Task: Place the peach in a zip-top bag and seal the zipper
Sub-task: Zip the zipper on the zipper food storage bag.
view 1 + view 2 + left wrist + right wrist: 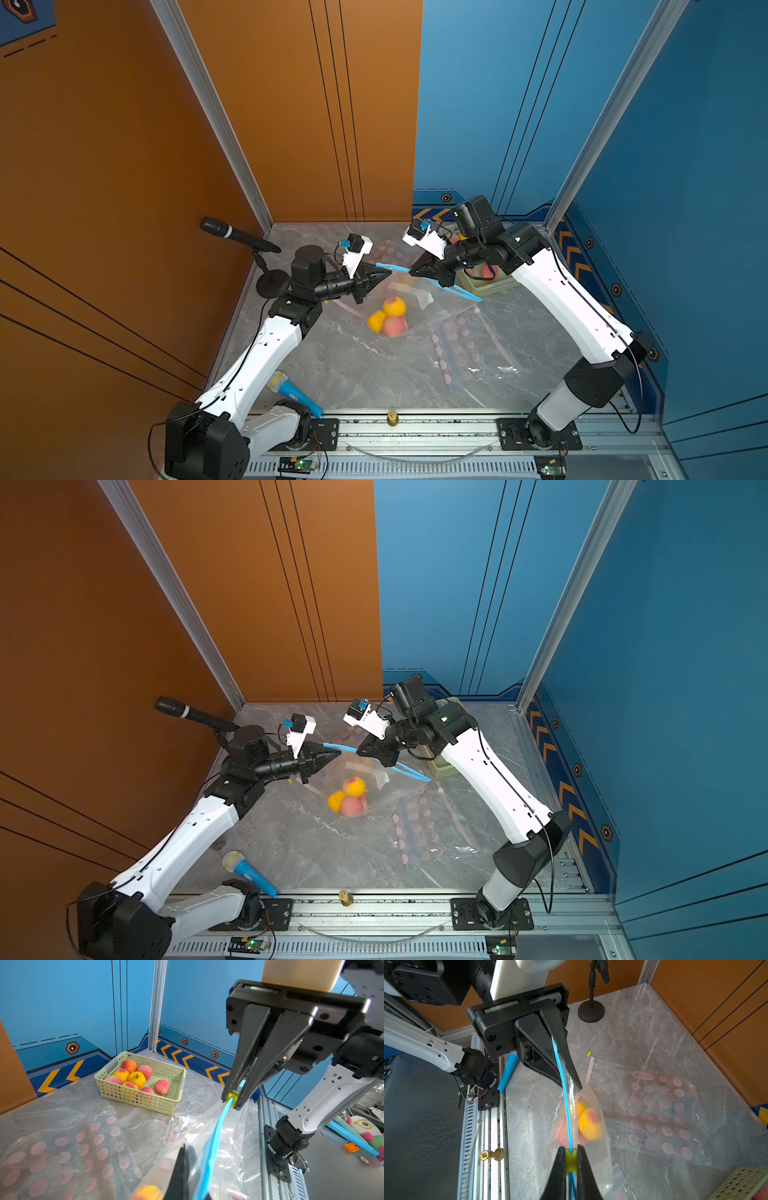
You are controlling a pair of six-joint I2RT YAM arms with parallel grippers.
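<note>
A clear zip-top bag (pixel 436 316) hangs lifted between my two grippers in both top views, its blue zipper strip (pixel 465 293) stretched taut. Two peaches (pixel 395 326) and an orange fruit (pixel 376 321) lie inside near the bag's bottom; they also show through the plastic as pink and yellow-orange shapes (pixel 589 1124). My left gripper (pixel 388 272) (pixel 185 1153) is shut on the bag's end by the zipper. My right gripper (pixel 411 272) (pixel 570 1153) is shut on the yellow-green slider (pixel 570 1160) (pixel 233 1098). From slider to left gripper the strip reads as one line; behind the slider two blue strands show.
A pale green basket (pixel 141 1101) (pixel 490 286) of peaches and an orange stands at the back right. Flat on the table lies a second bag with pink dots (pixel 461 353). A black microphone on a stand (pixel 232 235), a blue toy microphone (pixel 291 392) and a brass chess piece (pixel 392 417) border the area.
</note>
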